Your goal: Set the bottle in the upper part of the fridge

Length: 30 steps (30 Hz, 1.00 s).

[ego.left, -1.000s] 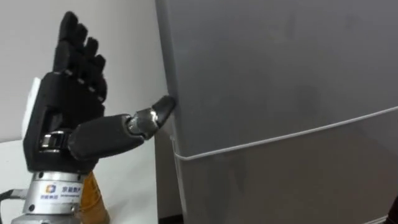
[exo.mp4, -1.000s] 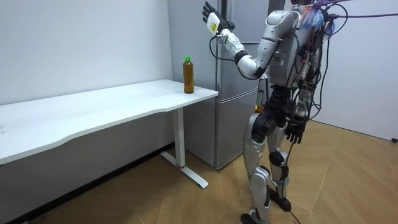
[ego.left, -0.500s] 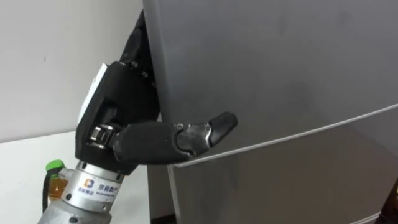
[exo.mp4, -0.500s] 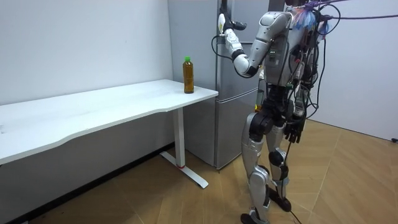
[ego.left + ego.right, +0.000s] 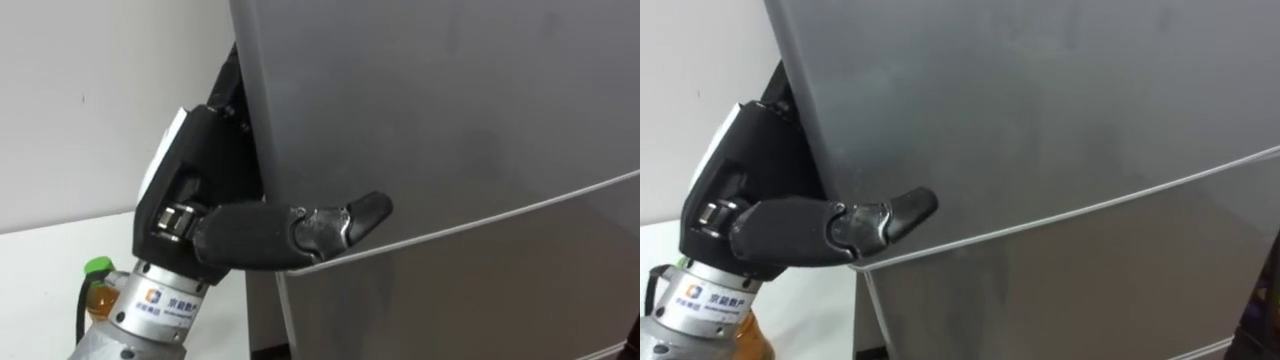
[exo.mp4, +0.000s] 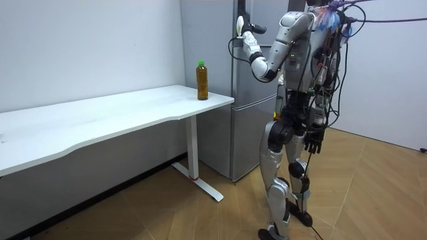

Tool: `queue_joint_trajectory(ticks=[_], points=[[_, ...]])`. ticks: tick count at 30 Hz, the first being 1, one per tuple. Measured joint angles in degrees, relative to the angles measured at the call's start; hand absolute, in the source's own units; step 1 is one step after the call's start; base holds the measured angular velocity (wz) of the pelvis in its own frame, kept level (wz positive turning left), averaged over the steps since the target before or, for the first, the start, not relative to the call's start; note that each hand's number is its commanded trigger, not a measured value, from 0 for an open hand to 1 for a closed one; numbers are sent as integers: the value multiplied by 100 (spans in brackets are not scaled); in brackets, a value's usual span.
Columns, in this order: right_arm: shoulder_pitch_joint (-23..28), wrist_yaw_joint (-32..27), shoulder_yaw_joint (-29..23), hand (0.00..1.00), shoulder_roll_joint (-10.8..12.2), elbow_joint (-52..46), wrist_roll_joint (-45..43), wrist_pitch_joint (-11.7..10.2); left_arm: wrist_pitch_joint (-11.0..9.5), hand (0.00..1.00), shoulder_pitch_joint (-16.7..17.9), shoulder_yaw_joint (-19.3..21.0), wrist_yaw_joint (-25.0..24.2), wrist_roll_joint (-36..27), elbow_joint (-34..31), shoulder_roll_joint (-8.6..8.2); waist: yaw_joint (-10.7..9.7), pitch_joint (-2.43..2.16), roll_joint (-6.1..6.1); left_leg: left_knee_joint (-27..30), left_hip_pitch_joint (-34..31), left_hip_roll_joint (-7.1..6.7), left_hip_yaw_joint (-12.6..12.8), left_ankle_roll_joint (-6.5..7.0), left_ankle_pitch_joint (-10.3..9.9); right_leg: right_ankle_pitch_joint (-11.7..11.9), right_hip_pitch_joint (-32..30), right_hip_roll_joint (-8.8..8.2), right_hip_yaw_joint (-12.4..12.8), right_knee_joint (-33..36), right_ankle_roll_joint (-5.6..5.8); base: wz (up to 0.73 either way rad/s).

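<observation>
Your left hand [image 5: 205, 170] is at the free edge of the fridge's [image 6: 250, 120] upper door [image 5: 450, 100]. Part of it lies across the grey front just above the seam [image 5: 500, 215], and the rest is tucked behind the edge, but it has not closed on the door. That is the first risk: if the hold is shallow, a pull may slip off the smooth panel and leave the door shut. The robot also stands close in front, so the opening door could meet its body.

Your right hand [image 6: 313, 141] hangs by its side, too small to read.

The bottle [image 6: 202, 81] is in neither hand. It stands on the worktop [image 6: 120, 110] near the corner beside the fridge, long axis vertical, green cap [image 5: 97, 267] up. A low backward sweep of your forearm could topple it.
</observation>
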Motion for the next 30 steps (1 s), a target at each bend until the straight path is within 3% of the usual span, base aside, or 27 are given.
queue_joint_trajectory(ticks=[5, 8, 10, 12, 14, 24, 30], points=[[-17, 1, 80, 0, -17, -2, -12, 10, 1, 100, 15, 12, 56, -142, 23, -25, 1, 2, 4, 0, 4, -1, -1, 0, 0, 2, 9, 0, 1, 2, 1, 0], [-28, 14, 80, 0, -20, -3, -12, 64, -68, 82, 109, -86, 75, -214, 15, -37, 14, 1, 4, 2, 7, -2, -2, 0, 0, 5, 17, -1, 1, 6, 5, 2], [-36, 37, 84, 0, -35, -3, -25, 73, -49, 77, 110, -64, 152, -209, 20, -23, 20, 0, 17, 4, 5, -2, -4, 0, 0, 8, 19, -1, -2, 7, 5, 4], [-41, 61, 87, 0, -52, -6, -24, 94, -21, 50, 115, -49, 177, -224, 23, -25, 21, 0, 30, 8, -3, -2, -6, 0, 0, 15, 14, -2, -1, 11, 4, 0], [-53, 71, 97, 0, -54, -7, -24, 117, -19, 1, 114, -50, 177, -224, 23, -26, 21, -3, 33, 13, -3, -1, -5, 0, 0, 21, 13, -2, 1, 13, 3, 0], [-136, 106, 139, 0, -70, -3, -32, 234, 52, 0, 177, -347, 53, -216, 32, -146, 6, -8, 32, 150, -166, -1, -54, 2, 0, 79, -60, -21, -66, 21, 3, 3], [-138, 120, 134, 0, -71, -24, -46, 233, 202, 0, 176, -413, -25, -199, 34, -135, -29, -22, 50, 231, -275, 0, -43, 6, 2, 99, -123, -27, -58, 14, -4, 1]])
